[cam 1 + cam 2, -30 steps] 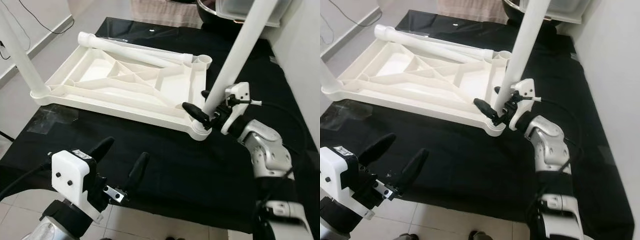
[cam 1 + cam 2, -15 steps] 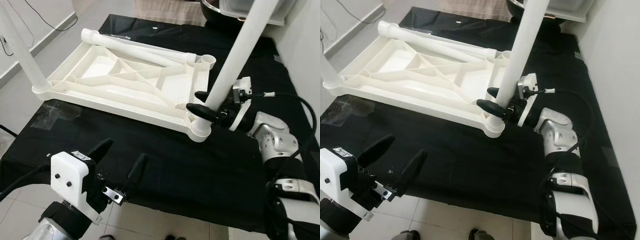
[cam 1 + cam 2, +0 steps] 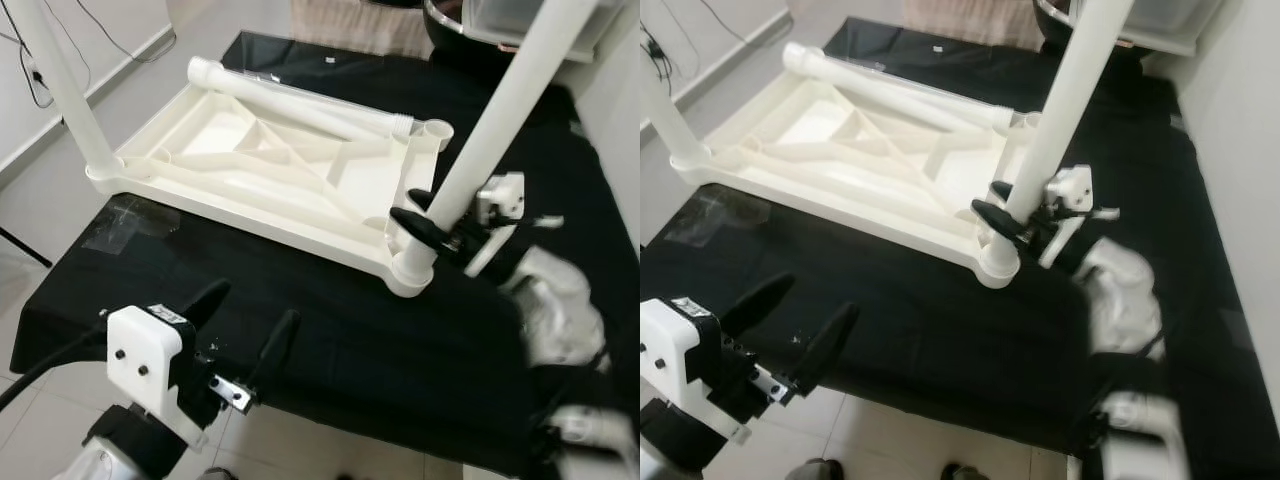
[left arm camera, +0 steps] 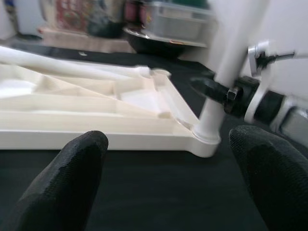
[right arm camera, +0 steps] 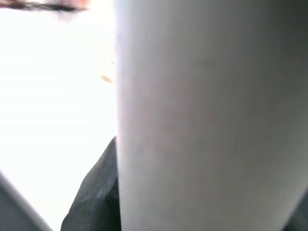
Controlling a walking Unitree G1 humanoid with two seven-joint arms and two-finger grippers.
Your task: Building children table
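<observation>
Nearest the camera, the left gripper [image 3: 240, 330] hovers over the black cloth [image 3: 330, 330], fingers apart and empty. Beyond it, the right gripper [image 3: 428, 222] stays clamped on the near-right leg [image 3: 500, 110], which stands at about the same tilt in its corner socket as a second ago, apparently seating. Farther left, the upturned tabletop [image 3: 290, 175] carries another leg [image 3: 62, 90]; a loose leg [image 3: 300, 100] lies along its far edge.

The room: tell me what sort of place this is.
Likely a room in a home, used as a workspace: a black-covered table holding an upturned white plastic tabletop, a tiled floor, and a wall cable.
</observation>
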